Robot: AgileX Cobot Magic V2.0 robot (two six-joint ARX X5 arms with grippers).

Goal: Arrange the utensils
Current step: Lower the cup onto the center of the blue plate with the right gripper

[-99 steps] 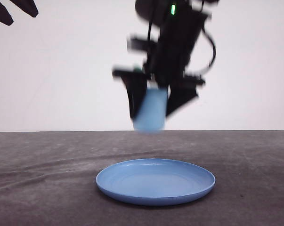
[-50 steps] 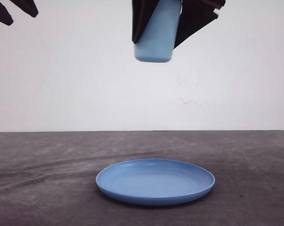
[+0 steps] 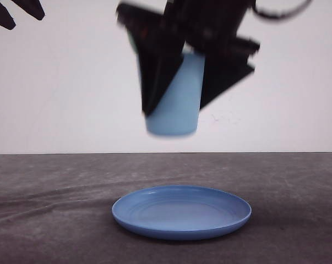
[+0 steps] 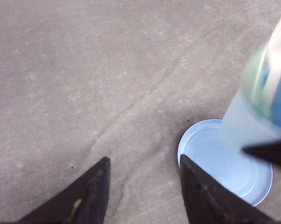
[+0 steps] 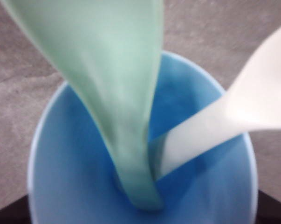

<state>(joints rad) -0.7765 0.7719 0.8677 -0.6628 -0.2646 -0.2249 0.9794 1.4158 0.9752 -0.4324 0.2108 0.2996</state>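
My right gripper (image 3: 175,110) is shut on a light blue cup (image 3: 179,82), which hangs upright in the air above a round blue plate (image 3: 154,225). The picture of arm and cup is motion-blurred. Inside the cup stand both utensils: a mint-green spoon (image 5: 117,93) and a white fork (image 5: 224,121), handles down against the cup's blue inside (image 5: 70,168). My left gripper (image 4: 144,160) is open and holds nothing, high over the cloth to the left of the plate (image 4: 210,154). From there the cup (image 4: 245,121) appears blurred above the plate.
A grey cloth (image 3: 44,209) with shallow creases covers the table. A plain white wall stands behind. My left gripper (image 3: 20,17) stays up at the far left of the front view.
The right gripper rose with the cup half a second ago, then came back down and nearer to the front camera. The left gripper and the plate have not moved.
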